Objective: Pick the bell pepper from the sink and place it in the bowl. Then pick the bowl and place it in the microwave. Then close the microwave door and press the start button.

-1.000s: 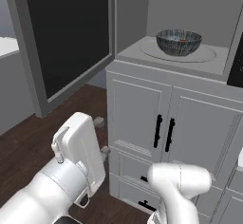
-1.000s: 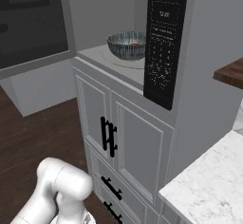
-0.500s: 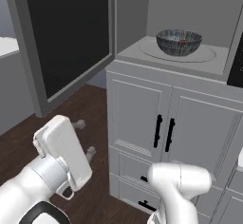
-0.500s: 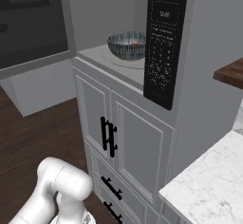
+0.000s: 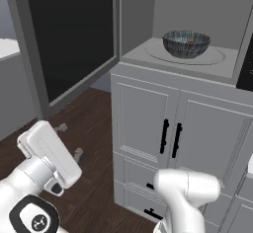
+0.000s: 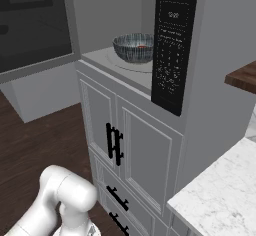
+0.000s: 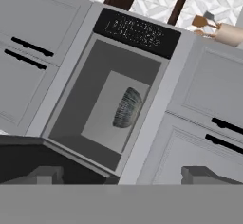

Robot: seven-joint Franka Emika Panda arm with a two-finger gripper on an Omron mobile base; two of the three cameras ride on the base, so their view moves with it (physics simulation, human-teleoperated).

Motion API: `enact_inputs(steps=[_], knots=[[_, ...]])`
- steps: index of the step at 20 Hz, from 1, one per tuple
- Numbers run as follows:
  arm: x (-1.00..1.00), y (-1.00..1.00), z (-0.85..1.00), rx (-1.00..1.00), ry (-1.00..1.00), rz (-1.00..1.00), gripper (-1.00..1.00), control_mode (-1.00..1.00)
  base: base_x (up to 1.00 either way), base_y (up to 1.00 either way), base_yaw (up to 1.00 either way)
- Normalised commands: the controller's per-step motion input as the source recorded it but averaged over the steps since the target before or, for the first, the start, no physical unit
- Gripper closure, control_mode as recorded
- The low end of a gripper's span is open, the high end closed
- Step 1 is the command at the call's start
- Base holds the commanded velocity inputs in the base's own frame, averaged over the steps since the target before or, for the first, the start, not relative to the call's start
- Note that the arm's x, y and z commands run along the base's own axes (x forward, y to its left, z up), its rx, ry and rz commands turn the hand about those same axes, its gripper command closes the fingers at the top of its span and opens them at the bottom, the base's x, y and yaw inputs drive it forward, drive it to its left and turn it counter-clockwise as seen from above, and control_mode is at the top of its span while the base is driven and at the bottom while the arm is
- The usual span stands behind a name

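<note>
The bowl [image 5: 186,44] stands on the round turntable inside the microwave [image 5: 148,54], with a speck of the red bell pepper [image 6: 142,46] showing in it. The microwave door [image 5: 74,44] hangs wide open to the left. The black control strip [image 6: 172,45] runs down the cavity's right edge. My gripper [image 5: 70,140] floats low at the left, below the open door and apart from everything, open and empty. In the rolled hand view the fingertips [image 7: 45,174] frame the cavity and the bowl [image 7: 127,107] from a distance.
Grey cabinet doors with black handles [image 5: 169,137] and drawers sit under the microwave. Dark wood floor [image 5: 94,177] lies left of them. A marble counter [image 6: 220,195] is at the lower right, with a wooden shelf [image 6: 242,77] above it.
My hand has swung to the left, away from the cabinet front, staying open. Bowl and door have not moved.
</note>
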Motion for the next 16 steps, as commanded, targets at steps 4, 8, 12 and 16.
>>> enact_inputs(steps=[4, 8, 12, 16], knots=[[0.54, 0.54, -0.51, 0.00, -0.04, 0.00, -1.00, -1.00, 0.00, 0.00, 0.00], [0.64, 0.60, -0.48, 0.00, -0.04, 0.00, -1.00, -1.00, 0.00, 0.00, 0.00], [0.77, 0.44, -0.06, 0.00, -0.11, -0.02, -1.00, -1.00, 0.00, 0.00, 0.00], [0.99, 0.46, 0.00, 0.00, -0.06, -0.04, -1.00, -1.00, 0.00, 0.00, 0.00]])
